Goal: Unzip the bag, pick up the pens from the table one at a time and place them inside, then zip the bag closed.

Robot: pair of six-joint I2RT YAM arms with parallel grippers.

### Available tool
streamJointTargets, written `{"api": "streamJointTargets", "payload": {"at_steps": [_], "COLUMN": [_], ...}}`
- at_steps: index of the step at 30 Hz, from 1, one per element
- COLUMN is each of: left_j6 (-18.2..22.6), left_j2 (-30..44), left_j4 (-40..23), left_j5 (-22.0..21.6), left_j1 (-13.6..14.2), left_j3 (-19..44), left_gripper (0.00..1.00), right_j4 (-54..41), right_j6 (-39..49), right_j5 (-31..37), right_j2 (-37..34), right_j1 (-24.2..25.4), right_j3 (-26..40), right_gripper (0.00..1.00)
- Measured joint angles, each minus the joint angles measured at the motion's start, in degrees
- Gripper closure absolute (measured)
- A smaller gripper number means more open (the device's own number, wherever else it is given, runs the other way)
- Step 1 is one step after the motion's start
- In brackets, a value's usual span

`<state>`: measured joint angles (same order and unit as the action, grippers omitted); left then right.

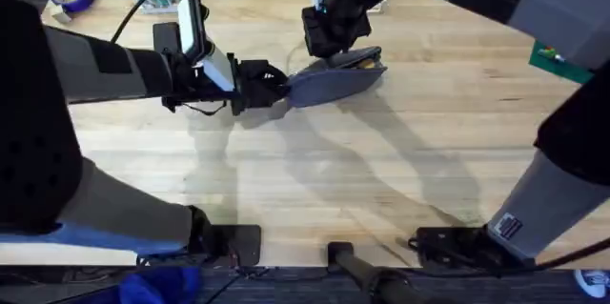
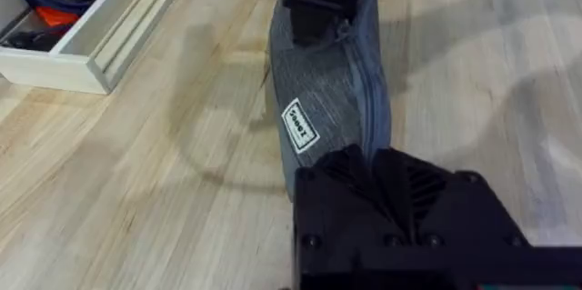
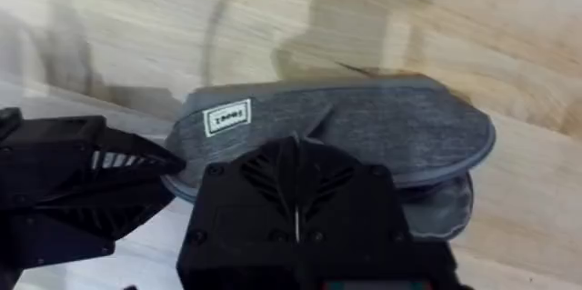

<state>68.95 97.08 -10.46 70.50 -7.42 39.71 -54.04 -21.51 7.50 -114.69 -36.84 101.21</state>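
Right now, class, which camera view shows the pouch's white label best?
The left wrist view: the white label lies unobstructed on the grey-blue pouch, beside its zipper. The right wrist view shows the label too, nearer the edge and close to a gripper. In the overhead view the pouch is visible, the label indistinguishable.

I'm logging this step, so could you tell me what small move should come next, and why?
Probably the right pincer should draw the zipper along the bag. The left pincer holds one end of the bag, the right sits over the zipper near the middle, and the bag gapes open from there to the other end.
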Motion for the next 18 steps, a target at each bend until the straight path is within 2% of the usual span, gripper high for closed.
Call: {"api": "streamJointTargets", "payload": {"at_steps": [9,18], "left_j6": [0.00,-0.01], "left_j2": [0.00,0.00], "left_j4": [0.00,0.02], "left_j5": [0.00,0.00], "left_j1": [0.00,-0.02], "left_j3": [0.02,0.02], "left_gripper": [0.959,0.959], "right_j4": [0.40,-0.09], "right_j6": [1.86,3.22], "right_j5": [-0.49,-0.98], "right_j2": [0.49,4.86], "right_j1": [0.00,0.00], "right_j3": [0.00,0.00], "right_gripper": [0.969,0.968]}}
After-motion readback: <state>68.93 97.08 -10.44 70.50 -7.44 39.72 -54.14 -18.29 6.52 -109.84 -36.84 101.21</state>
